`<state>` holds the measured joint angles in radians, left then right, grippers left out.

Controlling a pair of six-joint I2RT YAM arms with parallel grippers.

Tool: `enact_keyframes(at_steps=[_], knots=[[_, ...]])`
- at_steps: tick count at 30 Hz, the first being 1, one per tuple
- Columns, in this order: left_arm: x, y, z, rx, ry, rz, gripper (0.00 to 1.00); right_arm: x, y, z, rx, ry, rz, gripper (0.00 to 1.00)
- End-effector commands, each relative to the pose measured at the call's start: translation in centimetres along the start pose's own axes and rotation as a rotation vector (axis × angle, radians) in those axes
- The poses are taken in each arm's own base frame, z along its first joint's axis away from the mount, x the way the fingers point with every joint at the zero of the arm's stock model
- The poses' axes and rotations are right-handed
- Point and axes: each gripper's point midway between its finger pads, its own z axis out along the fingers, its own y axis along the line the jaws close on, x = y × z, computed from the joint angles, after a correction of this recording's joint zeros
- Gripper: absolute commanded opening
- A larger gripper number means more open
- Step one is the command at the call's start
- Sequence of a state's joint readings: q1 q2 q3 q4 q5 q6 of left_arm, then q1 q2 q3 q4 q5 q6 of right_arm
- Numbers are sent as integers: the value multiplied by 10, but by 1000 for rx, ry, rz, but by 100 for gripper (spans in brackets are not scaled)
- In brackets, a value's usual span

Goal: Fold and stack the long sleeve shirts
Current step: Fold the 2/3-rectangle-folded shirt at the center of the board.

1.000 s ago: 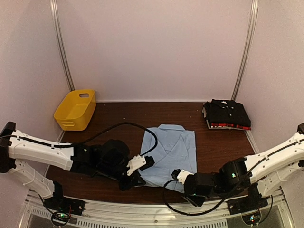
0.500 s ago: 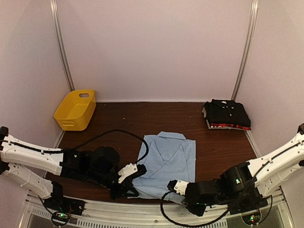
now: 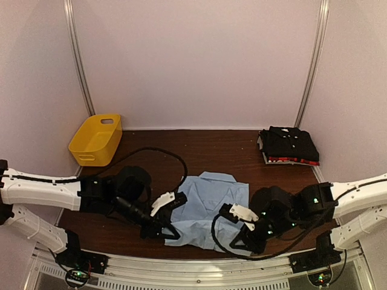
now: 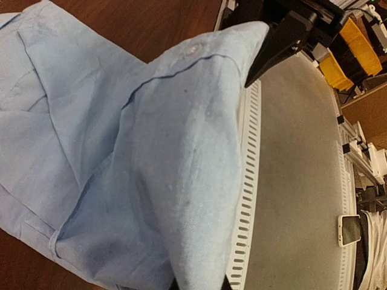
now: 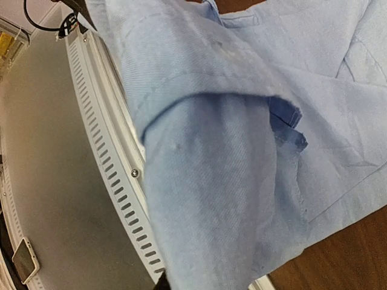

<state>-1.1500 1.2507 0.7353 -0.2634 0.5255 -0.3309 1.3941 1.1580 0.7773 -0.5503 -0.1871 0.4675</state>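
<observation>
The light blue shirt (image 3: 208, 202) lies partly folded at the table's near middle, collar toward the back. My left gripper (image 3: 169, 231) is shut on its near left corner. My right gripper (image 3: 237, 242) is shut on its near right corner. Both hold the near hem raised over the table's front rail. The left wrist view shows blue cloth (image 4: 181, 157) running into my fingers at the bottom edge, and so does the right wrist view (image 5: 224, 175). The folded black shirt (image 3: 289, 144) lies on a red-edged one (image 3: 291, 161) at the back right.
A yellow plastic basket (image 3: 97, 139) stands at the back left. The white slotted front rail (image 4: 245, 199) runs right under the held hem. A black cable (image 3: 158, 159) loops over the table left of the shirt. Walls close in the back and both sides.
Both grippers dragged the blue shirt toward the front edge and have now lifted its near hem. The right arm has swung up.
</observation>
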Motion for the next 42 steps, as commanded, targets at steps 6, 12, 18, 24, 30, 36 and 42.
enact_keyframes(at_steps=[6, 12, 18, 24, 30, 36, 42], knots=[[-80, 27, -37, 82, -179, 80, 0, -58, -47, -36, -127, -153, 89, 26], [-90, 64, -43, 93, -191, 33, 0, -66, -92, -31, -72, -149, 180, 33], [-106, 89, -44, 98, -212, 2, 3, -78, -116, -34, -68, -196, 223, 34], [-120, 112, -35, 123, -209, -11, 8, -87, -132, -35, -83, -231, 237, 17], [-128, 142, -36, 128, -225, -47, 15, -93, -160, -41, -69, -284, 291, 1], [-142, 168, -34, 138, -247, -56, 33, -97, -187, -39, -71, -295, 331, 0], [-144, 191, -31, 147, -267, -93, 42, -102, -209, -37, -94, -313, 363, 0]])
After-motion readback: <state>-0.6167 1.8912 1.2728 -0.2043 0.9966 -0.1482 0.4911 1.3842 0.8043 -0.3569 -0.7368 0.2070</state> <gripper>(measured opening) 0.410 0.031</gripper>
